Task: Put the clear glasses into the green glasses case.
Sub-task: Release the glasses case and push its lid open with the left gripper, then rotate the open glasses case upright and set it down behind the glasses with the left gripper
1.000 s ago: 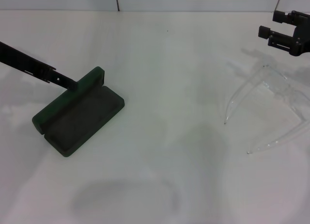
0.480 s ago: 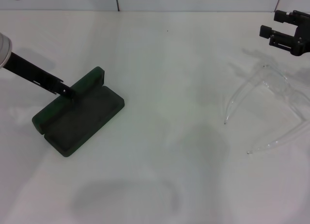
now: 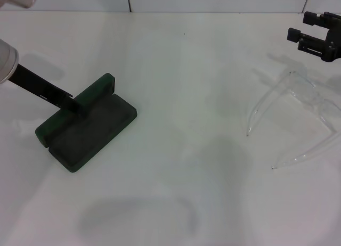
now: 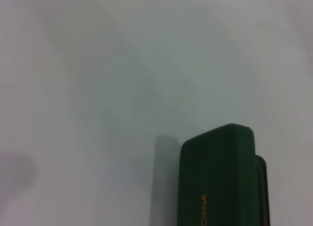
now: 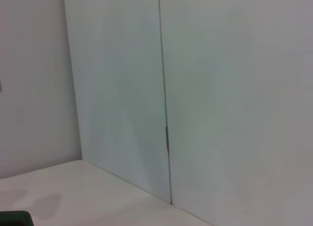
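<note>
Beside dark green open hinged glasses case (image 3: 85,130): left gripper (image 3: 74,103) at upright lid, jaw state unclear. Right gripper (image 3: 314,39) spread, empty, beyond transparent plastic glasses (image 3: 290,115), well right of case. Step next: close left gripper on lid.

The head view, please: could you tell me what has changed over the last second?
The left gripper has tilted steeper over the open green glasses case, its white arm now showing at the left edge, its tip staying at the upright lid. The right gripper shifted slightly toward the right edge. The case and the clear glasses stayed put on the table.
</note>
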### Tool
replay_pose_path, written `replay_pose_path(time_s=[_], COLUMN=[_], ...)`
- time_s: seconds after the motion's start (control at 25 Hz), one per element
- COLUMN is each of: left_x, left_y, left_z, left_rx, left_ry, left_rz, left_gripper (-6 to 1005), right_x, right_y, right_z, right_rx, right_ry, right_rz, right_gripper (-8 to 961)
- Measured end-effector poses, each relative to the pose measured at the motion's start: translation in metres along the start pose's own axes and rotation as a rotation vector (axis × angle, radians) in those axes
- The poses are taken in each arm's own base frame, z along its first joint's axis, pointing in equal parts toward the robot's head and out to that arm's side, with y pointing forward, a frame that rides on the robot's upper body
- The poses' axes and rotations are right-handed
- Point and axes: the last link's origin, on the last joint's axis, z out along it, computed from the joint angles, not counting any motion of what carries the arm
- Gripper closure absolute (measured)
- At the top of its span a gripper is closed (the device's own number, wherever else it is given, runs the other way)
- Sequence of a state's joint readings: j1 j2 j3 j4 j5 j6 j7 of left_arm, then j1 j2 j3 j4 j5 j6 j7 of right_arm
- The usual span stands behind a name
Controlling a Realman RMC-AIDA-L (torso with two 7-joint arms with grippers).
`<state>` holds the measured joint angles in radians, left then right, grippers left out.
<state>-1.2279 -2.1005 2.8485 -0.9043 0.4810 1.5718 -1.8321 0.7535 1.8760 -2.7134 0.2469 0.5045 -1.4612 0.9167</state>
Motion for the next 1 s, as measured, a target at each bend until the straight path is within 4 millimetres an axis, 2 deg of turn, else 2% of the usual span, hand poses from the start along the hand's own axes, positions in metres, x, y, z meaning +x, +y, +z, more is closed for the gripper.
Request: replay_pose_path(time_s=[0.2, 0.4, 0.84, 1.0], left_x=[0.0, 0.003, 0.032, 0.044], left_y=[0.002, 0.006, 0.015, 0.021], left_z=[0.003, 0.004, -0.007, -0.009], left_rx=[-0.012, -0.021, 0.008, 0.011], left_ry=[-0.019, -0.035, -0.041, -0.031], left_rz=[0.032, 0.059, 0.18, 0.244], left_gripper=[510, 648, 792, 792], right_x=[0.0, 0.001, 0.005, 0.009], right_y=[0.0, -0.001, 0.0, -0.002], right_z=[-0.001, -0.002, -0.011, -0.019], right_rx=[0.004, 0.011, 0.028, 0.055], right_ry=[-0.003, -0.007, -0.019, -0.023], right_rz=[-0.001, -0.005, 0.002, 0.005], right_gripper=[335, 337, 337, 337])
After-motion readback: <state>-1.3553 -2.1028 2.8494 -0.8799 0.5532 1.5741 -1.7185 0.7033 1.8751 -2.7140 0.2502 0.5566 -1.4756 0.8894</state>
